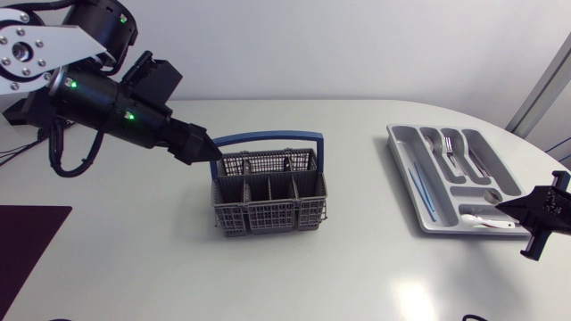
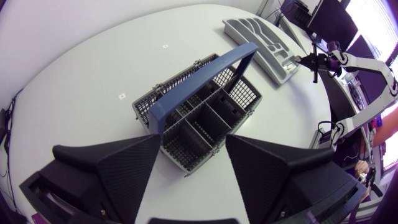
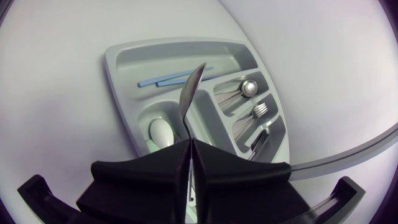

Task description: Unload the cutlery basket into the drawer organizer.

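The grey cutlery basket (image 1: 270,194) with its blue handle (image 1: 268,139) stands mid-table. My left gripper (image 1: 207,150) hovers at the basket's left end. In the left wrist view it (image 2: 193,142) is open, with the basket's (image 2: 205,115) near corner between its fingers and no contact visible; the compartments that show look empty. The grey drawer organizer (image 1: 399,153) lies at the right. My right gripper (image 1: 522,207) is at its near right corner, shut on a slim metal cutlery piece (image 3: 189,96) that sticks out over the organizer (image 3: 121,74).
The organizer holds blue sticks (image 3: 177,78) in the long slot, a white spoon (image 3: 160,132) in the small one, and metal spoons (image 3: 249,87) and forks (image 3: 261,111) in the others. A dark mat (image 1: 27,241) lies at the front left table edge.
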`<state>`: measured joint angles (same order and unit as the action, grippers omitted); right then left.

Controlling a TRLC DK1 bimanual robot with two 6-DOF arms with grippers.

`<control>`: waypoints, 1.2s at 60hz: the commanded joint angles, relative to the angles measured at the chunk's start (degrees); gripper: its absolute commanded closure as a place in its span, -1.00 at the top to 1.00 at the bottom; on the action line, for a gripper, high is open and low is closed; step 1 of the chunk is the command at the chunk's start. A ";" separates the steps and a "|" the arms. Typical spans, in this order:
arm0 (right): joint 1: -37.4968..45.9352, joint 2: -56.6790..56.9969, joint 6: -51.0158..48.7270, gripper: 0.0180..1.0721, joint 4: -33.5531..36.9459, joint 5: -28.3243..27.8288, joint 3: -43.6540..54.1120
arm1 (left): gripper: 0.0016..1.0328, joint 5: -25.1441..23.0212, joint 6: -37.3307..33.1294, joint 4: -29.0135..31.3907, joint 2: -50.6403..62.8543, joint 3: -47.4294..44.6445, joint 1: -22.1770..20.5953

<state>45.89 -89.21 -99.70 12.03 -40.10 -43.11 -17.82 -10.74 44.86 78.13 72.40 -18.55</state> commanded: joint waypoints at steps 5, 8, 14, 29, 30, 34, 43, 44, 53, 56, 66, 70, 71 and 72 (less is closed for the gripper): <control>0.61 -4.92 -2.08 -0.86 -6.06 2.30 -1.62 | 0.44 0.51 -0.33 -0.21 -0.96 -1.56 -0.44; 0.52 -7.38 -2.08 -0.86 -10.10 3.97 -1.45 | 0.44 0.77 -0.24 -0.21 -1.22 -1.65 -0.44; 0.52 -10.28 -2.16 -0.86 -13.88 5.99 -1.45 | 0.44 1.30 -0.24 -0.21 -1.75 -2.00 -0.44; -0.19 -14.59 -3.13 -0.85 -23.02 9.86 1.36 | 0.44 1.65 -0.16 -0.21 -2.81 -3.41 -0.18; -0.27 -14.59 -3.13 -0.85 -23.02 9.86 1.54 | 0.44 1.65 -0.16 -0.21 -2.89 -3.49 -0.18; -0.27 -14.59 -3.40 -0.75 -23.11 10.21 2.07 | 0.44 1.65 -0.16 -0.21 -3.33 -3.85 0.00; -0.19 -13.97 -3.66 -0.37 -23.19 10.13 3.03 | 0.44 1.74 -0.24 -0.30 -4.39 -5.16 0.53; -0.10 -13.71 -3.66 -0.31 -23.19 10.13 3.30 | 0.44 1.74 -0.33 -0.30 -4.48 -5.34 0.70; 0.17 -10.90 -2.16 0.13 -23.11 10.04 3.91 | 0.44 1.74 -0.77 -0.48 -4.83 -6.40 2.20; 0.17 -9.67 -1.29 0.20 -22.84 10.04 4.00 | 0.45 2.18 -0.95 -0.74 -5.09 -6.83 2.81; -0.36 -1.23 2.93 0.25 -16.95 9.69 4.79 | 0.45 2.71 -2.09 -1.62 -5.35 -8.59 4.92; -2.21 3.87 5.39 0.31 -11.68 9.07 5.32 | 0.45 3.76 -2.53 -2.41 -5.35 -9.74 5.10; -2.82 5.27 6.18 0.31 -10.36 8.90 5.41 | 0.44 3.85 -2.62 -2.59 -5.35 -10.00 5.10; -3.53 6.68 7.15 0.31 -8.52 8.63 5.50 | 0.45 3.94 -2.79 -2.76 -5.35 -10.26 5.27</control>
<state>44.73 -87.96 -96.09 -0.71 -30.39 -39.46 -14.41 -12.12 42.72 73.41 64.51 -13.89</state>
